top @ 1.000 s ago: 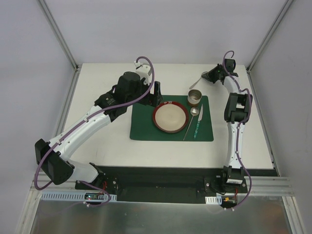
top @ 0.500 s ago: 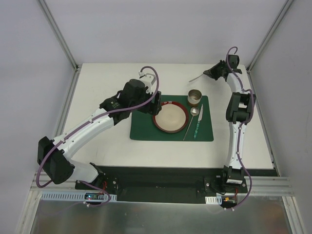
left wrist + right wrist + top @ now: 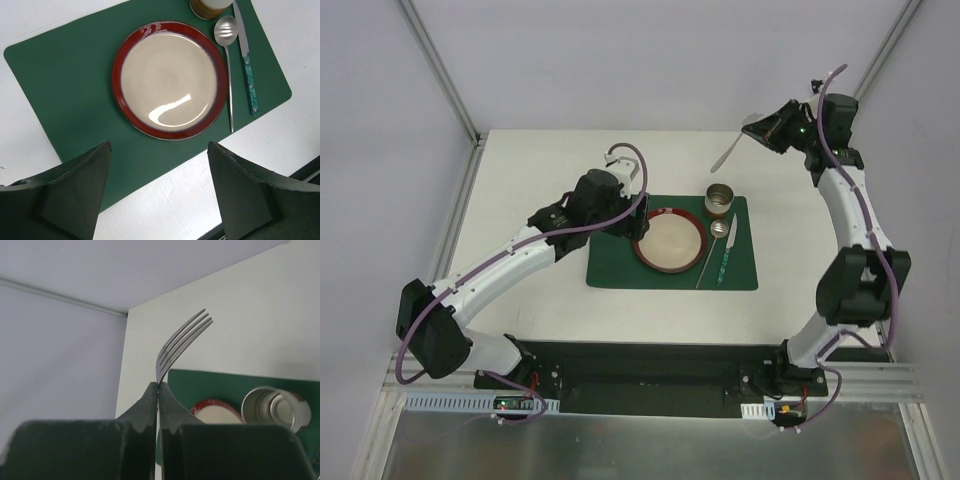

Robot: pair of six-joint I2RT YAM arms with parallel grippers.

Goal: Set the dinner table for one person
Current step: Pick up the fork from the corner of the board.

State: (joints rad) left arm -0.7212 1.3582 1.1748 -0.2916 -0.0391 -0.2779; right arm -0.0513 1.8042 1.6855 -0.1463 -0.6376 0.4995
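Pinching the fork (image 3: 182, 337) by its neck, the right gripper (image 3: 158, 386) may let it swivel. The left gripper (image 3: 159, 187) gapes empty at the plate's (image 3: 170, 80) ten o'clock

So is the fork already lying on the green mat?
No, the right gripper holds the fork up in the air.

1 bench (image 3: 540, 290): white top, matt and smooth; frame rails (image 3: 442, 75) bare metal with a dull sheen.
1 placemat (image 3: 70, 75): dark green, matt, smooth sheet; material cannot be told.
1 plate (image 3: 170, 80): glazed, ceramic-looking, glossy with a bright highlight.
1 spoon (image 3: 226, 31): brushed metal.
1 knife (image 3: 249, 80): metal blade, mottled teal handle.
1 cup (image 3: 275, 410): satin metal.
1 fork (image 3: 182, 337): smooth metal.
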